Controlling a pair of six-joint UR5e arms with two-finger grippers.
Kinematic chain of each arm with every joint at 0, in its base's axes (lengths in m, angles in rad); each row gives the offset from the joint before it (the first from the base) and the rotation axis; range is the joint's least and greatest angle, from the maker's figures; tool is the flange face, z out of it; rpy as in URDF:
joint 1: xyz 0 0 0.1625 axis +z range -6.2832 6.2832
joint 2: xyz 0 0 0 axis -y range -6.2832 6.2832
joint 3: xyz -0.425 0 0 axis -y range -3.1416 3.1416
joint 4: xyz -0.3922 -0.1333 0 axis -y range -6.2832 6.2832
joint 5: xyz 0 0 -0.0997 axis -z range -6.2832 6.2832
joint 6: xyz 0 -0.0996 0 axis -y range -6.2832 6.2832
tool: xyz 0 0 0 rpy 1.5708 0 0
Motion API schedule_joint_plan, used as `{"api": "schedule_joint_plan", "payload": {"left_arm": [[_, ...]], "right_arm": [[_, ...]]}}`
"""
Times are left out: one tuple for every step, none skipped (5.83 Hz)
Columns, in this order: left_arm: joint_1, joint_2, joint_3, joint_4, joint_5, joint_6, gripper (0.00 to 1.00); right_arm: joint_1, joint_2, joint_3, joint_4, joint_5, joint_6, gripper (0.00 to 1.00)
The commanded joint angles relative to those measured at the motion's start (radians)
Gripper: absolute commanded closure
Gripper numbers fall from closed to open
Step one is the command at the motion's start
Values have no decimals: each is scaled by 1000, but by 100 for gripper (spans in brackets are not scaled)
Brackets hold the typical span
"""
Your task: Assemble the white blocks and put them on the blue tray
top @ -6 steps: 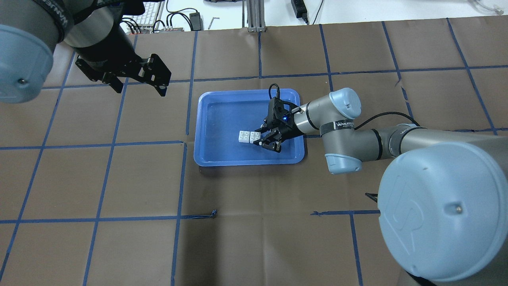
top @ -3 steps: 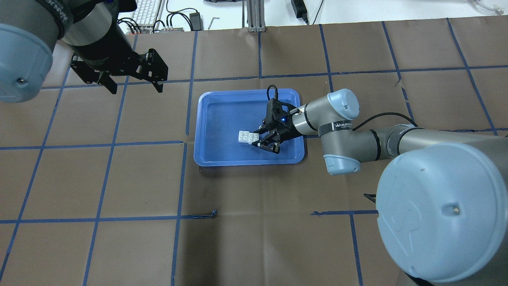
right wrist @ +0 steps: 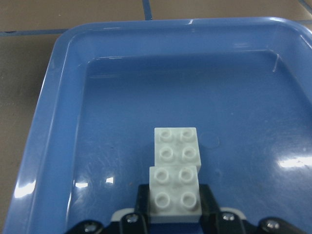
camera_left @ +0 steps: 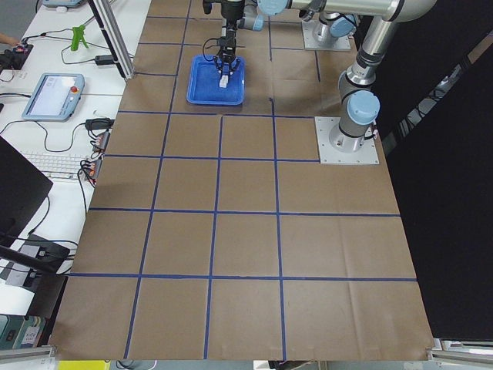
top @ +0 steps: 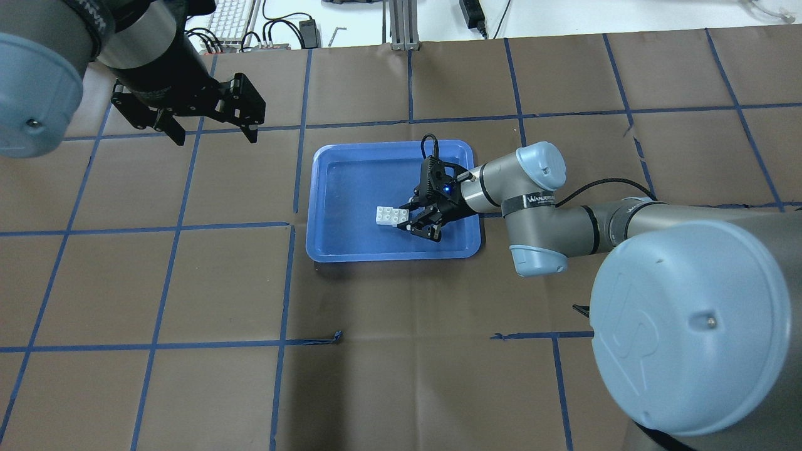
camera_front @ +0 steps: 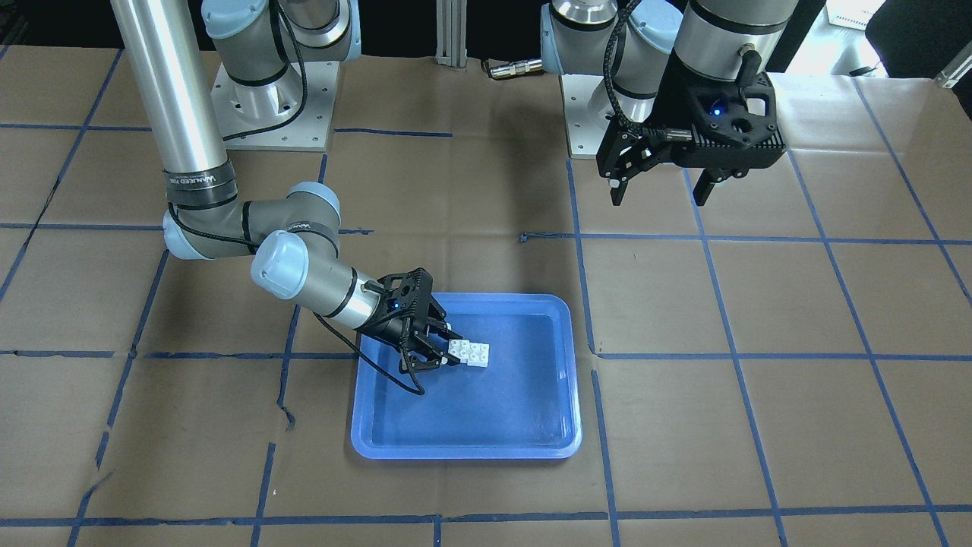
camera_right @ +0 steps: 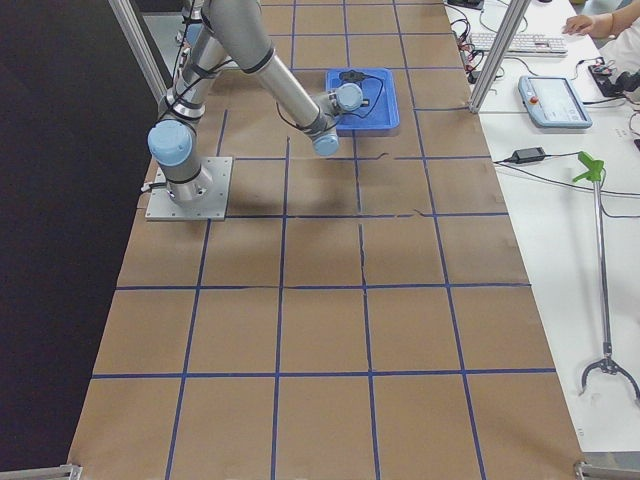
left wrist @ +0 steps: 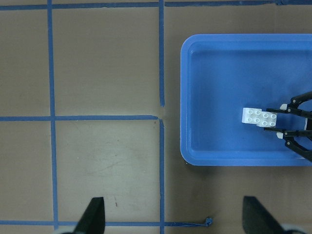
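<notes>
Two small white blocks point(top: 390, 215) sit end to end, slightly offset, studs up, low in the blue tray point(top: 326, 254). My right gripper point(top: 406, 218) reaches in from the tray's right side. In the right wrist view its pads point(right wrist: 142, 197) touch both sides of the nearer block point(right wrist: 174, 192), so it is shut on that block; the farther block point(right wrist: 176, 146) sticks out in front. The blocks point(camera_front: 471, 351) and tray point(camera_front: 463, 453) also show in the front view. My left gripper point(top: 215, 139) is open and empty, high above the table left of the tray.
Brown paper with a blue tape grid covers the table. My right arm's wrist point(top: 539, 207) lies just right of the tray. A keyboard and cables point(top: 244, 28) lie beyond the far edge. Both arm bases point(camera_front: 266, 114) stand at the robot's side.
My right gripper has hardly moved in the tray, and neither have the blocks. My left gripper has turned and drifted slightly left.
</notes>
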Motion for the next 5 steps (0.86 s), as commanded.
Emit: {"api": "schedule_joint_plan", "payload": {"left_arm": [[-2, 0, -4, 1, 3, 0, 1], [-2, 0, -4, 3, 3, 0, 1], [0, 0, -4, 3, 3, 0, 1], [-2, 0, -4, 3, 3, 0, 1], [-2, 2, -4, 3, 3, 0, 1]], "right_arm": [[0, 1, -3, -3, -1, 2, 69], [0, 1, -4, -3, -1, 2, 69], [0, 1, -4, -9, -1, 9, 69], [0, 1, -4, -9, -1, 9, 69], [0, 1, -3, -9, -1, 9, 69]]}}
